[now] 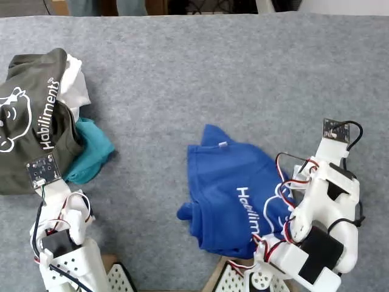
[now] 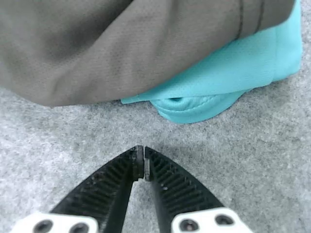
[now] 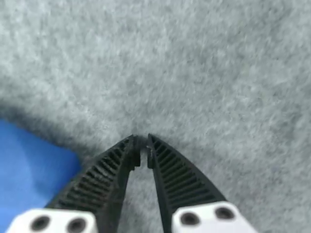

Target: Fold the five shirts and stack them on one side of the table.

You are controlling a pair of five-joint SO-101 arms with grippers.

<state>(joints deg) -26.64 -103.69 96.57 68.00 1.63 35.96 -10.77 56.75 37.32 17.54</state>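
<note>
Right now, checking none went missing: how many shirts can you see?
4: a dark shirt on top at the left, a white shirt and a teal shirt poking out beneath it, a blue shirt crumpled near the middle. A fifth may hide underneath.

shirt pile (image 1: 36, 121) on table (image 1: 182, 73) left side | loose shirt (image 1: 225, 182) right-centre, well apart

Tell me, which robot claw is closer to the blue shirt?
Right. The right gripper is just beside the blue shirt, over the grey table. The left gripper is off on the other side, next to the teal shirt.
</note>
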